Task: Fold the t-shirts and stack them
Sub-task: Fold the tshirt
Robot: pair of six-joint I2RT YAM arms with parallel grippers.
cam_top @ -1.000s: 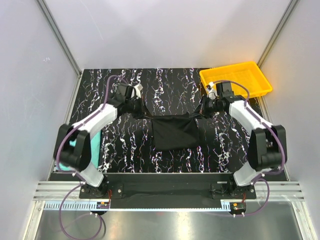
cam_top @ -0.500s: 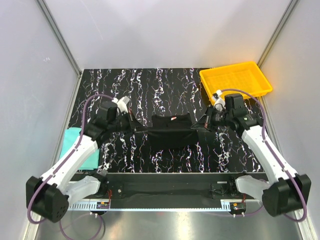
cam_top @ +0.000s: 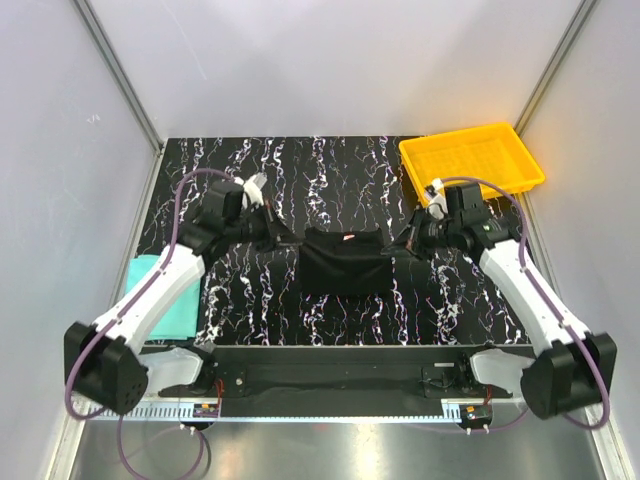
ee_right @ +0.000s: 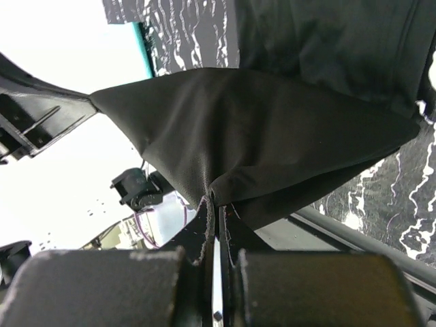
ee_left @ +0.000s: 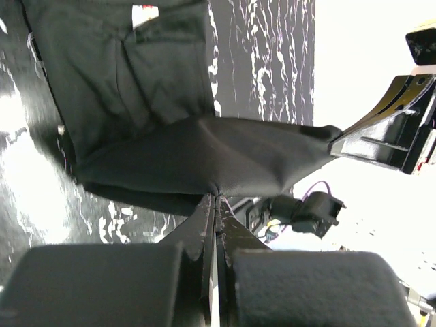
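A: Can any writing, brand or number be read here?
B: None can be read. Only one label is found: a small white label [ee_left: 145, 13] on the black t-shirt [ee_left: 102, 75], seen at the top edge of the left wrist view.
A: What is printed on it?
B: Red marks are seen on the white, but they are too blurred to be made out.
A: Is it shown more clearly from above?
B: No; there it is reduced to a pale fleck with a touch of red at the shirt's far edge, and no letter can be told
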